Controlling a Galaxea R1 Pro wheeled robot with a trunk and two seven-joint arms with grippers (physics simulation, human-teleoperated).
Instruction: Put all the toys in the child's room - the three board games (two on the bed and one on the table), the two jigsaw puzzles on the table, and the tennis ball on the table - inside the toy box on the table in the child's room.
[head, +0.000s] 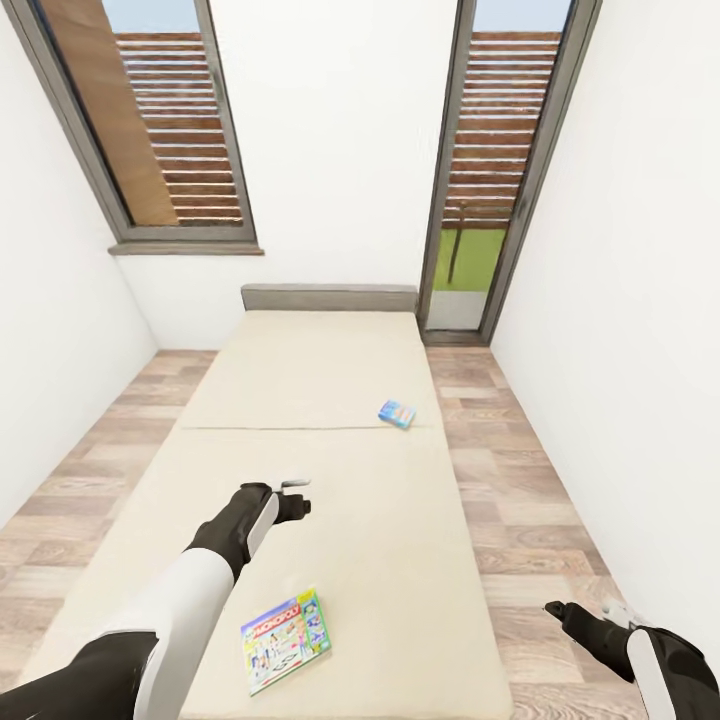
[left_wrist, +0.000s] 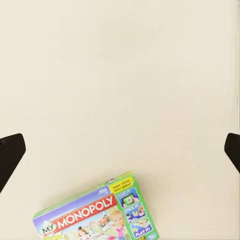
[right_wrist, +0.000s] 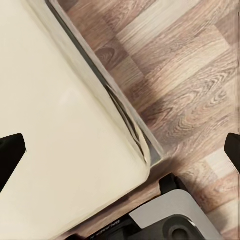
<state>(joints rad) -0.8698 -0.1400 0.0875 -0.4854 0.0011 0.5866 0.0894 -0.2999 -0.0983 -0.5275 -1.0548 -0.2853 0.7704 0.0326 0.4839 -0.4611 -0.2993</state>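
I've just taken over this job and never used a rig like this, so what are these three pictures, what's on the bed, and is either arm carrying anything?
You are driving a two-armed wheeled robot. The big picture looks down from its head: the left gripper hovers over the bed, the right gripper is out over the wood floor beside it. The other two pictures come from cameras at each wrist, looking along the fingers. On the mattress lie two board games: a Monopoly box near you, which the left wrist camera also sees, and a small blue box farther up. Both grippers are open and hold nothing.
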